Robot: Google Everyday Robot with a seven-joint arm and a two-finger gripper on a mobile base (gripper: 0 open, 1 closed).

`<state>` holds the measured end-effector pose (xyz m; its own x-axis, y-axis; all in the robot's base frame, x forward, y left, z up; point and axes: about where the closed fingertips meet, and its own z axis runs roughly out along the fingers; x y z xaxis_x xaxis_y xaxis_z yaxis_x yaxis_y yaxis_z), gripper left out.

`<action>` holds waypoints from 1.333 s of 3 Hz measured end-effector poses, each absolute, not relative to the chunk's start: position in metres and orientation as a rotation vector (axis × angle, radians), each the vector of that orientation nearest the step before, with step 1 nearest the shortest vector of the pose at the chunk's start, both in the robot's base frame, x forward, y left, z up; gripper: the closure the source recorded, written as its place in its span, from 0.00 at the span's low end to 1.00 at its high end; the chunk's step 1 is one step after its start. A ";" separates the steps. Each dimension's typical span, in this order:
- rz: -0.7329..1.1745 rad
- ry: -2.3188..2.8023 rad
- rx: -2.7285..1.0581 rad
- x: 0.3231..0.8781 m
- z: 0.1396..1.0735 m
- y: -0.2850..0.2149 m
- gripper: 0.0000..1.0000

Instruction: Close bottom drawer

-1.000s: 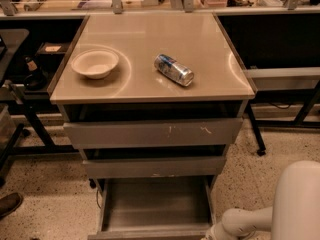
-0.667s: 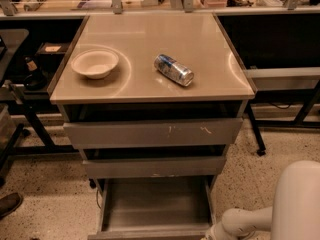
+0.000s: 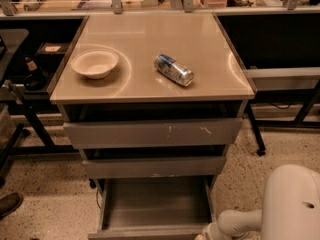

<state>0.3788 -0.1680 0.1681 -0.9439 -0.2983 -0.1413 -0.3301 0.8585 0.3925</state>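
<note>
The bottom drawer (image 3: 155, 204) of the grey metal cabinet is pulled far out, showing its shallow grey tray; its front edge runs along the bottom of the view. The middle drawer (image 3: 155, 166) and the top drawer (image 3: 152, 133), which has white scratch marks, stand slightly out. My white arm (image 3: 240, 223) reaches in from the lower right, ending by the bottom drawer's right front corner. The gripper itself is cut off by the bottom edge of the view.
On the cabinet top (image 3: 200, 49) lie a white bowl (image 3: 95, 63) at the left and a tipped can (image 3: 173, 69) at the middle. Dark workbench frames (image 3: 280, 79) flank the cabinet. A shoe (image 3: 9, 204) shows at the lower left on the speckled floor.
</note>
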 end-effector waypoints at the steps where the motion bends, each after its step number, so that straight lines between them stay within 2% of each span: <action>1: 0.638 2.942 -0.489 0.386 0.166 -0.167 1.00; 4: 0.637 2.826 -0.448 0.482 0.156 -0.142 1.00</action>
<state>0.4817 -0.1417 0.1558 -0.9318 -0.2463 -0.2666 -0.3368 0.8605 0.3822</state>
